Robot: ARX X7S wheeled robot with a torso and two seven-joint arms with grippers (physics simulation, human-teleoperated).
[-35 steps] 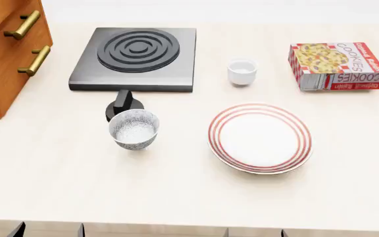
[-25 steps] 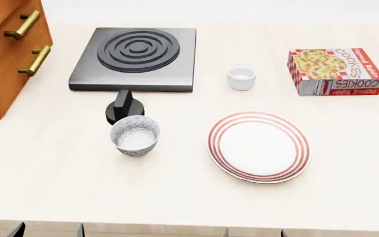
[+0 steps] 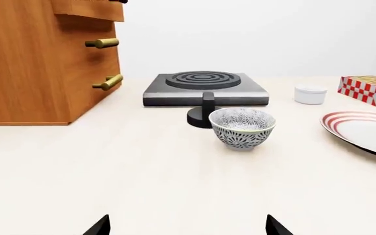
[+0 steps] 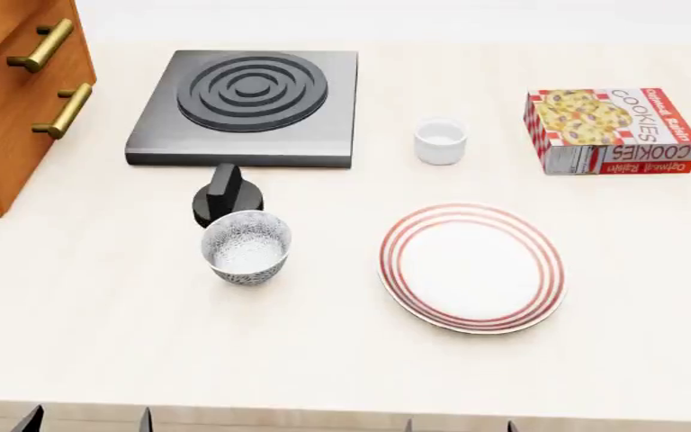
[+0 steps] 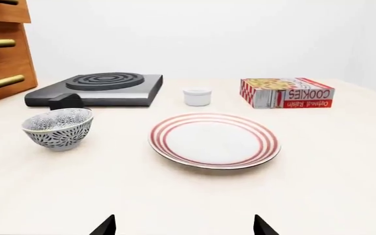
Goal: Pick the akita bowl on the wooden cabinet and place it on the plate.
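head view: patterned grey-white akita bowl (image 4: 246,247) upright beside red-ringed plate (image 4: 471,267); both claws seemingly released, only tips visible.

The head camera looked steeply down on the table (image 4: 105,342). Both wrist cameras sat low, facing across it, sharing the plate (image 5: 214,141) and stove (image 3: 204,88).

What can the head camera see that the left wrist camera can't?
Only the head view shows the whole plate and the cookie box lid from above. Both views show the left gripper, open, at the picture's edge. Both show the wooden cabinet, the stove, the patterned bowl on the table and the small white cup.
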